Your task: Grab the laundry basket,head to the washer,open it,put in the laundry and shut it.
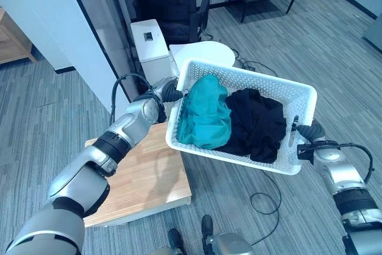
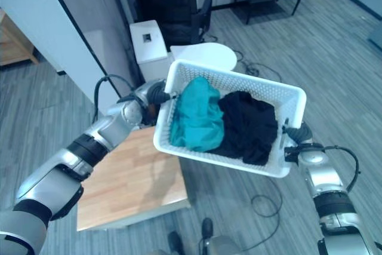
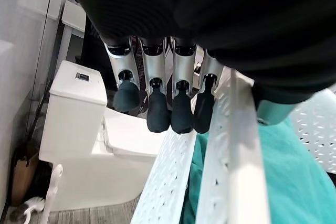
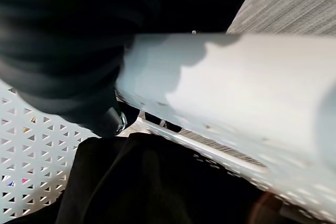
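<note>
Left eye view: I see the basket (image 1: 296,97) airborne at centre, left hand (image 1: 169,92) clamping its 9 o'clock rim, right hand (image 1: 302,131) gripping its 3 o'clock rim, teal garment (image 1: 205,116) and black garment (image 1: 256,122) inside — stiff, light, likely tippy, best held by both end rims.

Head eyes downward; wrist views close along basket (image 1: 301,97) rims.

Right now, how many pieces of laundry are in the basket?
2 that show. A teal garment lies in the white basket at the end by the left hand; a black garment lies beside it toward the right hand. More could be hidden underneath.
</note>
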Robot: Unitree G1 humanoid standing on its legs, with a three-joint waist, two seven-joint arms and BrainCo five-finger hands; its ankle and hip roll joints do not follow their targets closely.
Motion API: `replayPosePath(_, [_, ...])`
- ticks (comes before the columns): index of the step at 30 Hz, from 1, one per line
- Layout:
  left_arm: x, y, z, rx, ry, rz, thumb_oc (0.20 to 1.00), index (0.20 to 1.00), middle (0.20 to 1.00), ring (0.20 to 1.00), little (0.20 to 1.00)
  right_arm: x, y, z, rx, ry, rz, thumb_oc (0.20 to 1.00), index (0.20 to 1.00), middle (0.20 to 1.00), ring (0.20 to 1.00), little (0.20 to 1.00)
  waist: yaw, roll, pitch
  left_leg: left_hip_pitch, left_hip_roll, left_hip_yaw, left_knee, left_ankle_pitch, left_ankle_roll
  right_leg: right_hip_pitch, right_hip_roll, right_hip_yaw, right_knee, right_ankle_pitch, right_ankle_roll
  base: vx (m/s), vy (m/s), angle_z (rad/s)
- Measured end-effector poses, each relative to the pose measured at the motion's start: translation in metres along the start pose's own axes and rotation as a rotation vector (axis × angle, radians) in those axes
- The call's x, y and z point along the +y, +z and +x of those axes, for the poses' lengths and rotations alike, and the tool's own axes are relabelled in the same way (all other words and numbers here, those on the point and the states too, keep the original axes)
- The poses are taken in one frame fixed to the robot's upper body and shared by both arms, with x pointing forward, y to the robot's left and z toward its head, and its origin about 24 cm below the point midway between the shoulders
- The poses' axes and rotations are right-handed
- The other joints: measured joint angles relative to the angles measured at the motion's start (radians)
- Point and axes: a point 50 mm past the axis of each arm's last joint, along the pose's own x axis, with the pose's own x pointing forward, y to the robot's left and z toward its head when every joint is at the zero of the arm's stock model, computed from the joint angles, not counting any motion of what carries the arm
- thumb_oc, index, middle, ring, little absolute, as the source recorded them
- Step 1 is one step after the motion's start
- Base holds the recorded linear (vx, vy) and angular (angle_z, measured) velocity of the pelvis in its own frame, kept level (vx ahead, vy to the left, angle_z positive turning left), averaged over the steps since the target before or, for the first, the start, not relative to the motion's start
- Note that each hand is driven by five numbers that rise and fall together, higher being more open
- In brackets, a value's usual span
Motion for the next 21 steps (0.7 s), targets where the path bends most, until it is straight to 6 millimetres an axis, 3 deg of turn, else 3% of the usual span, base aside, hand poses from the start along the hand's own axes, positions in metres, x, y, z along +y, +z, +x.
replayPosePath(8, [-0.024, 0.002, 0.006, 0.026, -0.062, -0.019, 0.2, 0.2, 0.2, 0.2, 0.2, -0.011, -0.015, -0.009, 0.031, -0.011, -0.004, 0.2, 0.2, 0.2, 0.2, 0.2, -0.007, 0.012, -0.009, 0.005, -0.003, 0.011, -0.004, 0.0, 0.0, 0.001, 0.0, 0.017, -0.002, 0.003, 0.005, -0.04, 0.0, -0.07])
replayPosePath(11, [-0.028, 0.001, 0.006, 0.03, -0.074, -0.019, 0.2, 0.2, 0.2, 0.2, 0.2, -0.012, -0.015, -0.01, 0.032, -0.012, 0.002, 0.2, 0.2, 0.2, 0.2, 0.2, -0.017, 0.023, -0.016, -0.007, -0.006, 0.043, -0.004, 0.0, 0.001, -0.033, 0.002, 0.064, -0.002, 0.017, 0.025, -0.12, -0.011, -0.37])
replayPosePath(12, [-0.029, 0.0, 0.005, 0.033, -0.076, -0.03, 0.2, 0.2, 0.2, 0.2, 0.2, -0.011, -0.015, -0.009, 0.032, -0.011, 0.002, 0.2, 0.2, 0.2, 0.2, 0.2, -0.017, 0.024, -0.016, -0.009, -0.003, 0.058, -0.002, 0.0, 0.001, -0.044, 0.008, 0.075, 0.0, 0.025, 0.036, -0.04, -0.032, -0.76])
replayPosePath(13, [-0.029, -0.004, 0.005, 0.049, -0.076, -0.03, 0.2, 0.2, 0.2, 0.2, 0.2, -0.007, -0.015, -0.009, 0.032, 0.001, 0.006, 0.2, 0.2, 0.2, 0.2, 0.2, -0.004, 0.027, -0.016, -0.014, 0.009, 0.091, 0.0, -0.001, 0.002, -0.068, 0.018, 0.091, 0.009, 0.048, 0.076, -0.1, -0.104, -0.86])
replayPosePath(14, [-0.028, -0.007, 0.005, 0.058, -0.075, -0.028, 0.2, 0.2, 0.2, 0.2, 0.2, -0.004, -0.015, -0.009, 0.034, 0.011, -0.003, 0.2, 0.2, 0.2, 0.2, 0.2, 0.004, 0.026, -0.015, -0.009, 0.021, 0.11, -0.002, -0.002, 0.006, -0.077, 0.013, 0.074, 0.016, 0.018, 0.115, -0.1, -0.108, -0.94])
replayPosePath(15, [-0.028, -0.008, 0.005, 0.06, -0.078, -0.026, 0.2, 0.2, 0.2, 0.2, 0.2, -0.004, -0.016, -0.009, 0.038, 0.012, -0.004, 0.2, 0.2, 0.2, 0.2, 0.2, 0.007, 0.027, -0.015, -0.01, 0.029, 0.134, 0.004, -0.009, 0.014, -0.084, -0.006, -0.002, 0.043, -0.031, 0.101, -0.15, -0.168, -0.71])
replayPosePath(16, [-0.025, -0.013, 0.003, 0.066, -0.074, -0.018, 0.2, 0.2, 0.2, 0.2, 0.2, -0.001, -0.016, -0.007, 0.043, 0.014, 0.005, 0.2, 0.2, 0.2, 0.2, 0.2, 0.017, 0.031, -0.016, -0.021, 0.042, 0.175, 0.025, -0.016, 0.02, -0.11, -0.048, -0.134, 0.117, -0.067, 0.081, -0.08, -0.136, -0.94])
replayPosePath(17, [-0.028, -0.011, 0.003, 0.054, -0.082, -0.028, 0.2, 0.2, 0.2, 0.2, 0.2, 0.0, -0.015, -0.006, 0.041, 0.014, 0.012, 0.2, 0.2, 0.2, 0.2, 0.2, 0.038, 0.039, -0.014, -0.019, 0.063, 0.224, 0.041, -0.032, 0.033, -0.14, -0.137, -0.354, 0.238, -0.112, 0.034, -0.12, -0.277, -1.4])
replayPosePath(18, [-0.026, -0.016, 0.002, 0.068, -0.084, -0.016, 0.2, 0.2, 0.2, 0.2, 0.2, 0.005, -0.013, -0.004, 0.038, 0.027, 0.003, 0.2, 0.2, 0.2, 0.2, 0.2, 0.066, 0.045, -0.012, -0.009, 0.093, 0.296, 0.067, -0.038, 0.026, -0.152, -0.263, -0.44, 0.353, -0.153, 0.068, -0.09, -0.294, -1.48])
replayPosePath(20, [-0.022, -0.023, 0.0, 0.085, -0.074, -0.018, 0.2, 0.2, 0.2, 0.2, 0.2, 0.013, -0.008, -0.001, 0.033, 0.045, 0.004, 0.2, 0.2, 0.2, 0.2, 0.2, 0.082, 0.035, -0.017, 0.013, 0.111, 0.346, 0.069, -0.033, 0.018, -0.15, -0.353, -0.423, 0.37, -0.161, 0.117, -0.06, -0.234, -1.08])
replayPosePath(21, [-0.019, -0.026, 0.0, 0.097, -0.069, -0.023, 0.2, 0.2, 0.2, 0.2, 0.2, 0.017, -0.004, 0.001, 0.026, 0.053, 0.007, 0.2, 0.2, 0.2, 0.2, 0.2, 0.09, 0.023, -0.023, 0.02, 0.114, 0.368, 0.072, -0.029, 0.01, -0.149, -0.382, -0.416, 0.36, -0.152, 0.124, -0.04, -0.204, -0.83])
